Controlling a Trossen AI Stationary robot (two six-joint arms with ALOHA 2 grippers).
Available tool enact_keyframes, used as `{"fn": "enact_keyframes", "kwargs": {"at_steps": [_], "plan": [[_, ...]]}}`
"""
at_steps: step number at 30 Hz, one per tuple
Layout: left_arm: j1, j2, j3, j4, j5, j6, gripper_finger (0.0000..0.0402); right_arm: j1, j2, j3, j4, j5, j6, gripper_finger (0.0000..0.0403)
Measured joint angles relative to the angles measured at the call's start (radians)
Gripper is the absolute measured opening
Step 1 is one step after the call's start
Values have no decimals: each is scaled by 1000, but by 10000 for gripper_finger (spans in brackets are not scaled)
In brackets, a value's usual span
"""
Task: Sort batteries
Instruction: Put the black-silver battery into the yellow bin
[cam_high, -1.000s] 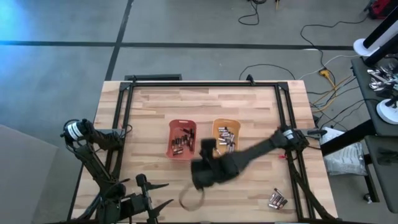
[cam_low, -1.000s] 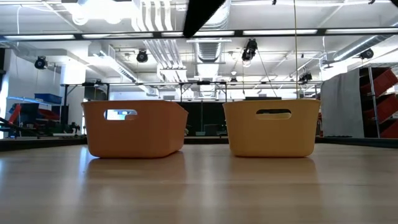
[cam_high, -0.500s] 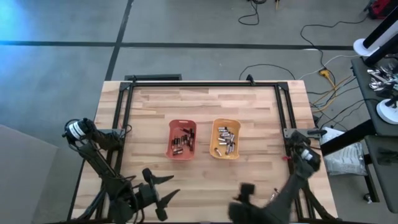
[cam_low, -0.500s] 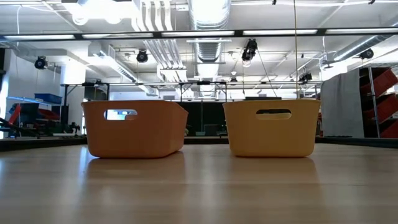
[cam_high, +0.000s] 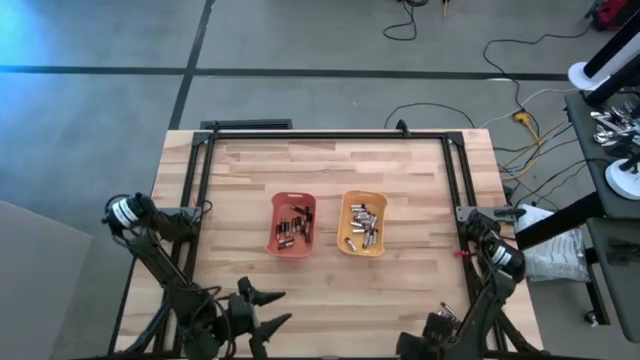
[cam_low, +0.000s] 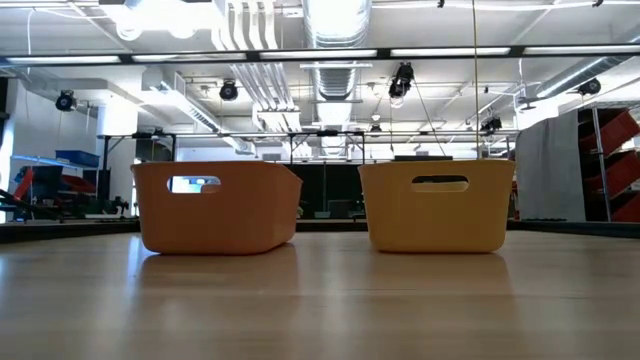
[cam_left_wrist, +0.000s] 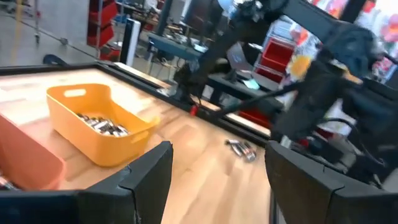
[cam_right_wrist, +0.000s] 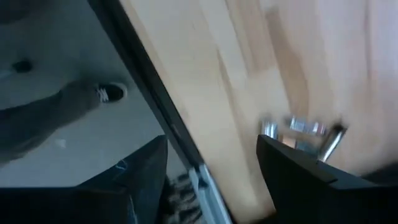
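Silvery batteries (cam_high: 363, 224) lie in the yellow tray (cam_high: 345, 240), and dark batteries (cam_high: 292, 226) lie in the orange tray (cam_high: 276, 236). Both trays stand mid-table. A few loose batteries (cam_right_wrist: 301, 129) lie flat on the wood near the table's near right corner, also seen from the left wrist (cam_left_wrist: 241, 149). My right gripper (cam_right_wrist: 214, 186) hangs open above that corner, over the table's edge, beside the loose batteries. My left gripper (cam_left_wrist: 217, 186) is open at the near left (cam_high: 255, 322), facing across the table's near side.
A black metal frame (cam_high: 455, 190) runs along the table's far, left and right edges. In the right wrist view a person's shoe (cam_right_wrist: 109, 92) stands on the floor beside the table. Bare wood (cam_high: 330, 290) lies between the trays and the near edge.
My right arm has swung away from the trays, toward the table's near edge and right corner, and now hangs by the loose batteries. It has left the low view. My left gripper has shifted slightly at the near left.
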Motion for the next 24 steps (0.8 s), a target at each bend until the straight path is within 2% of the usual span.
{"fn": "enact_keyframes", "kwargs": {"at_steps": [2,4,10,15,20,24], "plan": [[-6,24,8,15,8,4,233,-10,-2,-33,6,-121,10,245],[-9,47,14,29,11,6,233,-12,-2,-62,7,-191,10,249],[-9,111,33,64,26,8,233,-18,-6,-107,45,-226,0,252],[-5,127,52,64,78,28,233,-50,-7,-170,104,-264,-46,232],[-5,131,91,64,78,168,233,-70,-39,-227,57,-272,-94,211],[-6,131,127,63,77,266,233,-78,-83,-310,58,-321,-99,183]]}}
